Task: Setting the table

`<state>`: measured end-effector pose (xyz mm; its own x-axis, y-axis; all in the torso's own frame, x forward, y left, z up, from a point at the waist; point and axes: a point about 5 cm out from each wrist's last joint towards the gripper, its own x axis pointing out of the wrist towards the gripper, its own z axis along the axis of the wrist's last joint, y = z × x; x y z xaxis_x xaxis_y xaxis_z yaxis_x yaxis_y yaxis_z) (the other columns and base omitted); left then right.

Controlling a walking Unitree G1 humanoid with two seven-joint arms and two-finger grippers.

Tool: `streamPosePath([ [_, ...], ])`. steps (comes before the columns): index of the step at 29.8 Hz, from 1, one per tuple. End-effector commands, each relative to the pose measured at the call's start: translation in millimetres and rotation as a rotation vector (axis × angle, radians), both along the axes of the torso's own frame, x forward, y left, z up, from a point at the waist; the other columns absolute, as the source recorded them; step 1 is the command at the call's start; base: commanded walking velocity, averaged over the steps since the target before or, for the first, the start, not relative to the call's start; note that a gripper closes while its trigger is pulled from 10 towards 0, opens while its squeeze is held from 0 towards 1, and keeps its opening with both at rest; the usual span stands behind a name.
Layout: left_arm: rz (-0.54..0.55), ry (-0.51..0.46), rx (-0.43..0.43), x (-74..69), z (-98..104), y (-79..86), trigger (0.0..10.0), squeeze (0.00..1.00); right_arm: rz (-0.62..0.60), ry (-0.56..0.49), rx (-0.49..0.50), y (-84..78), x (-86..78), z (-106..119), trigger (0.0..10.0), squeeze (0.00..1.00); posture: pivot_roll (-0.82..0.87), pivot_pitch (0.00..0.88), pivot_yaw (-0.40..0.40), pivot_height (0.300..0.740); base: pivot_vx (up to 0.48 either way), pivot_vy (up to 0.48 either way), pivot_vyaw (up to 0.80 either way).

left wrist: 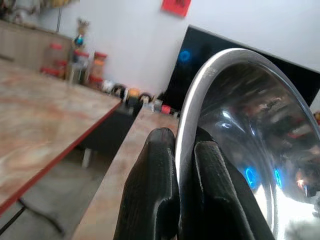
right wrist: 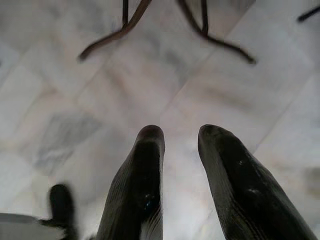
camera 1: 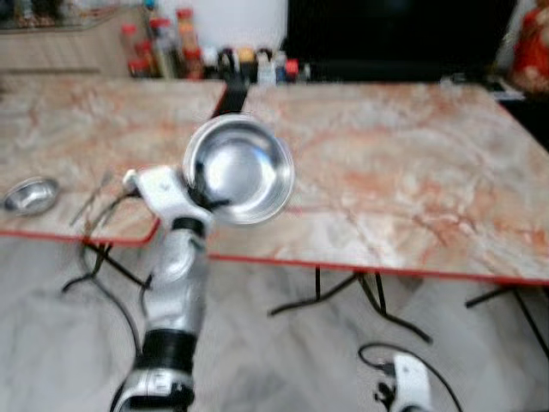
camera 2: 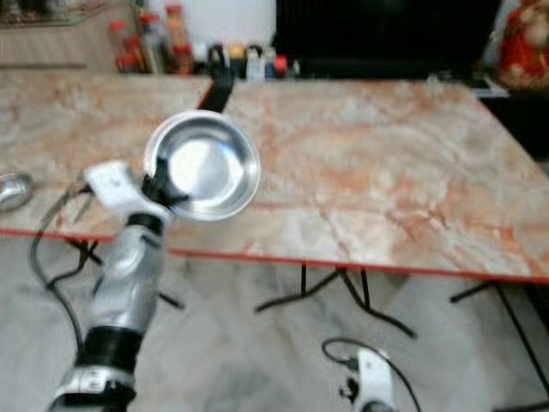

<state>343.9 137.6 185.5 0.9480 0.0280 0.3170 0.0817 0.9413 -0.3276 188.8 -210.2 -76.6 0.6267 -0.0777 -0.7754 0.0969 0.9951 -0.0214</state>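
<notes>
My left gripper is shut on the rim of a shiny steel bowl, held tilted above the near edge of the right-hand marble table. In the left wrist view the two black fingers pinch the bowl's rim. A second, smaller steel bowl rests on the left table near its front edge. My right gripper hangs low over the floor, its fingers open with nothing between them.
Two marble-topped tables with red edges stand side by side with a narrow gap between them. Bottles and jars line the far side. A dark screen stands behind. Table legs and cables cross the tiled floor.
</notes>
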Motion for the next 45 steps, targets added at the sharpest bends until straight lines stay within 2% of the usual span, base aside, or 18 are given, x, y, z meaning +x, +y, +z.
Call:
streamPosePath([
  [1, 0.037, -0.012, 0.008, -0.4, 2, 12.3, 10.0, 0.0, 0.006, -0.009, 0.028, 11.1, 3.0, 0, 10.0, 0.0, -0.01, 0.0, -0.01, 0.74, 0.281, -0.349, 0.0],
  [22, -0.003, -0.001, 0.01, -1.9, -1, 8.1, 10.0, 0.0, -0.004, 0.0, 0.038, 13.1, 2.0, -1, 10.0, 0.0, -0.01, 0.0, -0.009, 0.74, 0.279, -0.351, -0.05],
  [25, -0.015, 0.006, 0.011, -2.2, -3, 6.8, 10.0, 0.0, -0.021, -0.001, 0.051, 13.3, 1.6, -2, 10.0, 0.0, -0.01, 0.0, -0.009, 0.74, 0.274, -0.352, -0.64],
  [32, -0.037, 0.064, -0.016, -0.8, -11, 6.6, 10.0, 0.0, 0.002, 0.001, 0.035, 14.4, 0.9, -2, 10.0, 0.0, 0.0, 0.0, -0.008, 0.74, 0.0, 0.0, -0.09],
  [36, -0.043, 0.156, -0.129, -1.6, -25, 11.1, 10.0, 0.0, 0.001, 0.006, 0.037, 15.2, -0.6, -3, 10.0, 0.0, 0.0, 0.0, -0.008, 0.74, 0.0, 0.0, 0.0],
  [37, -0.043, 0.156, -0.129, -1.6, -25, 11.1, 10.0, 0.0, 0.001, 0.006, 0.037, 15.2, -0.6, -3, 10.0, 0.0, 0.0, 0.0, -0.008, 0.74, 0.0, 0.0, 0.0],
  [38, -0.071, 0.227, -0.175, -2.6, -36, 9.9, 10.0, 0.0, 0.003, 0.007, 0.038, 15.7, -0.7, -3, 10.0, 0.0, 0.0, 0.0, -0.007, 0.74, 0.0, 0.0, 0.0],
  [39, -0.077, 0.252, -0.18, -3.1, -41, 9.6, 10.0, 0.0, 0.003, 0.007, 0.038, 15.9, -0.7, -3, 10.0, 0.0, 0.0, 0.0, -0.007, 0.74, 0.0, 0.0, 0.0],
  [40, -0.073, 0.273, -0.184, -3.6, -44, 10.2, 10.0, 0.0, 0.003, 0.007, 0.038, 16.2, -0.7, -3, 10.0, 0.0, 0.0, 0.0, -0.007, 0.74, 0.0, 0.0, 0.0],
  [42, -0.033, 0.319, -0.248, -4.8, -53, 15.2, 10.0, 0.0, 0.004, 0.006, 0.04, 17.0, -0.7, -3, 10.0, 0.0, 0.0, 0.0, -0.005, 0.74, 0.0, 0.0, 0.0],
  [45, -0.003, 0.34, -0.276, -4.3, -54, 19.0, 10.0, 0.0, 0.003, 0.007, 0.041, 17.1, -1.1, -4, 10.0, 0.0, 0.0, 0.0, -0.005, 0.74, 0.0, 0.0, 0.0],
])
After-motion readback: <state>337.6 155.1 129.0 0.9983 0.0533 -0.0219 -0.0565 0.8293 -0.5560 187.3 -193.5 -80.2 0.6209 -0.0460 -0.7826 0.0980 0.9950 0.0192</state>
